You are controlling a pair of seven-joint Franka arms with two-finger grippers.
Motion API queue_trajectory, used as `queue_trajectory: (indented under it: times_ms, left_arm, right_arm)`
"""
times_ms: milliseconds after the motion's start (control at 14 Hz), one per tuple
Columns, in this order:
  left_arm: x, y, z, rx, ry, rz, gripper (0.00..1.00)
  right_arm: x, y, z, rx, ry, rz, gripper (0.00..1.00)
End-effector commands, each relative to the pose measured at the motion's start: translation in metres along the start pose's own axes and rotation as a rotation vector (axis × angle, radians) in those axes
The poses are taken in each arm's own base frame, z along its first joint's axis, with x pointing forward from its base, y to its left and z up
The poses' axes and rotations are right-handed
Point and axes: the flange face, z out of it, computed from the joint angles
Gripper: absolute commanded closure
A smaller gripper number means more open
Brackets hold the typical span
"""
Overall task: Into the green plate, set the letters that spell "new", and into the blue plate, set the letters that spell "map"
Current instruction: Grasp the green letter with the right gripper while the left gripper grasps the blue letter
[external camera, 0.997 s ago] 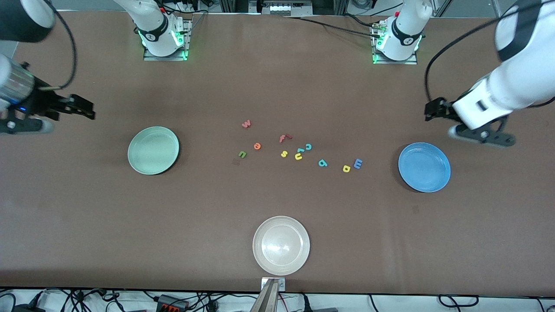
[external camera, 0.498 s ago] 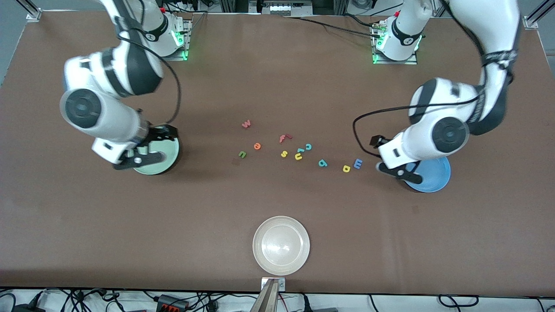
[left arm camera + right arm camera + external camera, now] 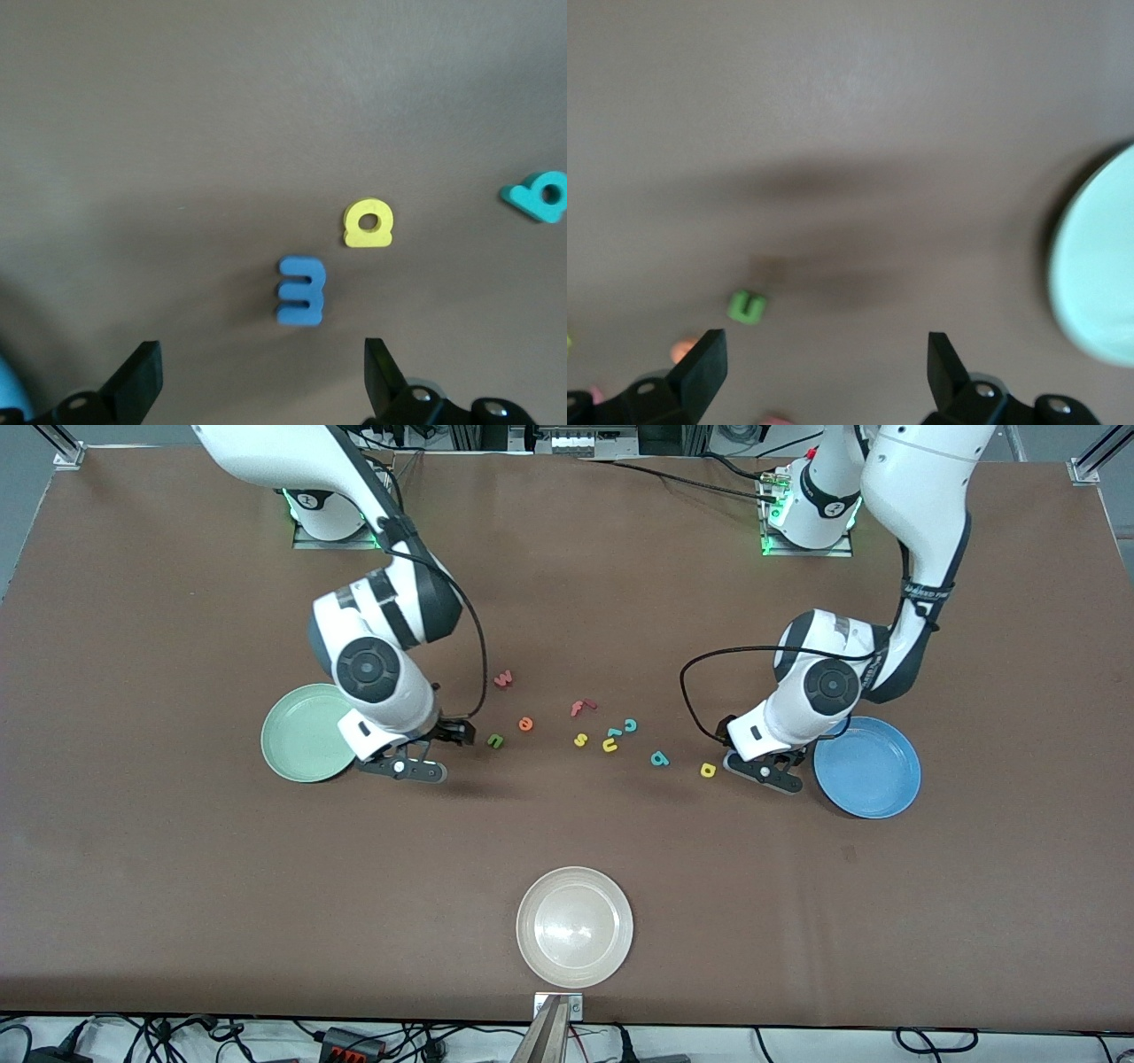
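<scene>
So both arms are hanging low over the table with their jaws spread wide and nothing in them. The left gripper (image 3: pixel 764 766) is sitting over the little blue foam "m" (image 3: pixel 300 290), right between the yellow foam "a" (image 3: pixel 708 770) and the round bright blue plate (image 3: pixel 873 779), which makes sense since that letter is the nearest "map" piece to that plate. The teal foam "p" (image 3: pixel 659 758) is lying a bit further toward the middle. The right gripper (image 3: pixel 423 755) is hovering between the pale mint-green plate (image 3: pixel 297 735) and the green foam "n" (image 3: pixel 495 740), I'd guess lining up for it first (shortest trip to the plate). The orange foam "e" (image 3: pixel 525 724) is lying just past the "n", and the pinkish-red foam "w" (image 3: pixel 503 678) is lying farther from the front camera.

Fun bit: the front view is hiding the "m" completely under the left arm, while the left wrist view is showing it plainly, centred between the fingertips (image 3: pixel 142 376). Both plates are sitting empty
</scene>
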Motion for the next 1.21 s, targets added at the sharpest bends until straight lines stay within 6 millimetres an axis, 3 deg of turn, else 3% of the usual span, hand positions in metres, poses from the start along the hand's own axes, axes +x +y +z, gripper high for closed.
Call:
queue_trajectory:
  times_ms: [0, 71, 214, 356, 569, 712, 925, 1139]
  left_arm:
    - [0.003, 0.01, 0.021, 0.003, 0.033, 0.036, 0.0]
    - [0.004, 0.01, 0.024, 0.006, 0.041, 0.041, 0.09]
    - [0.005, 0.013, 0.02, 0.006, 0.048, 0.046, 0.52]
    - [0.005, 0.013, 0.018, 0.008, 0.048, 0.048, 0.72]
    - [0.006, 0.013, 0.011, 0.009, 0.057, 0.05, 0.87]
    - [0.009, 0.007, -0.009, 0.012, 0.068, 0.085, 0.91]
    - [0.006, -0.042, -0.06, 0.013, 0.005, 0.029, 0.91]
    - [-0.003, -0.101, -0.078, 0.066, -0.087, 0.067, 0.9]
  right_arm:
    - [-0.002, -0.018, 0.026, 0.053, -0.03, 0.207, 0.0]
    - [-0.003, -0.023, 0.034, 0.064, -0.038, 0.255, 0.02]
    - [-0.01, -0.034, 0.055, 0.059, -0.042, 0.318, 0.08]
    - [-0.014, -0.041, 0.076, 0.059, -0.036, 0.37, 0.13]
    - [-0.018, -0.047, 0.094, 0.059, -0.031, 0.392, 0.16]
    - [-0.022, -0.053, 0.102, 0.065, -0.024, 0.406, 0.18]
    - [-0.027, -0.057, 0.111, 0.065, -0.021, 0.42, 0.26]
    - [-0.03, -0.059, 0.115, 0.06, -0.023, 0.416, 0.37]
